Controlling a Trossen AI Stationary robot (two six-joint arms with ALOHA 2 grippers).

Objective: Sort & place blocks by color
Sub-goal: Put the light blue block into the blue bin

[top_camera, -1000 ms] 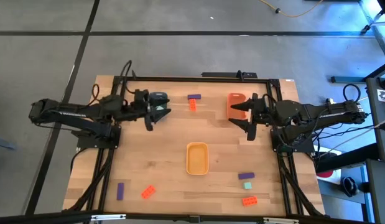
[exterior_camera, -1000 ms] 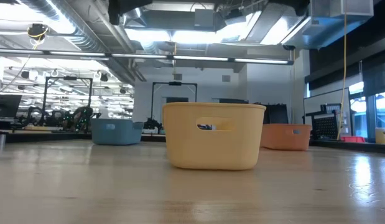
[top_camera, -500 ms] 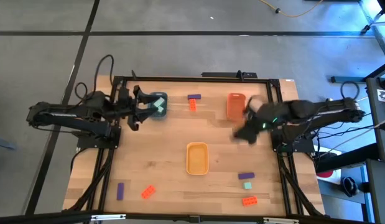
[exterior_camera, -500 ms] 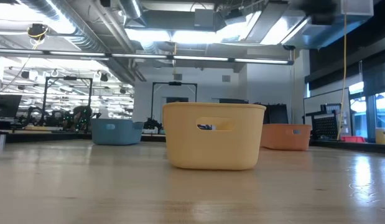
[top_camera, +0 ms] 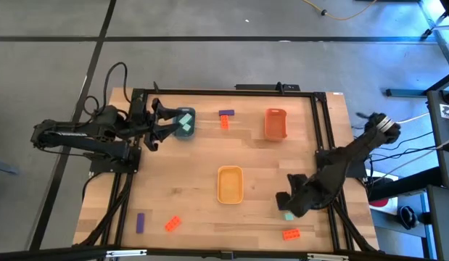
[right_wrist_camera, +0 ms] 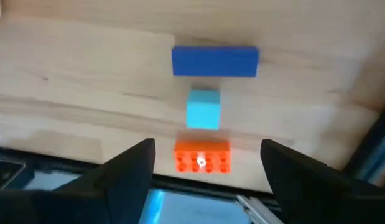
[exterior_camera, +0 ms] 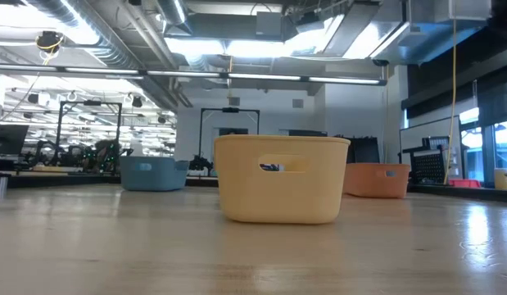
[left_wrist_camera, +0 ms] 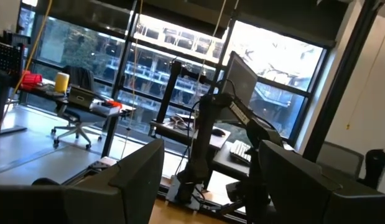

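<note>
My right gripper [top_camera: 288, 203] hovers open over the near-right blocks. Its wrist view looks down on a purple block [right_wrist_camera: 215, 61], a mint block [right_wrist_camera: 203, 109] and an orange-red block [right_wrist_camera: 201, 155], lined up flat on the table ahead of the open fingers. In the high view it hides the purple one; the orange-red block [top_camera: 290, 234] shows. My left gripper [top_camera: 160, 125] is open, just left of the blue tray [top_camera: 183, 131], which holds mint blocks [top_camera: 185, 121]. Other blocks lie loose: purple [top_camera: 226, 114], orange-red [top_camera: 224, 123], purple [top_camera: 140, 222], orange-red [top_camera: 173, 223].
The yellow tray [top_camera: 230, 184] stands mid-table and the orange tray [top_camera: 276, 123] at the far right. The black frame rails [top_camera: 322, 145] run along the table's sides. Bare wood lies between the yellow tray and the near-left blocks. The left wrist view shows mostly the room.
My right arm has swung from the orange tray at the far right toward the near edge and now hangs over the near-right blocks. My left gripper has drawn back toward the table's left, uncovering the blue tray with mint blocks inside.
</note>
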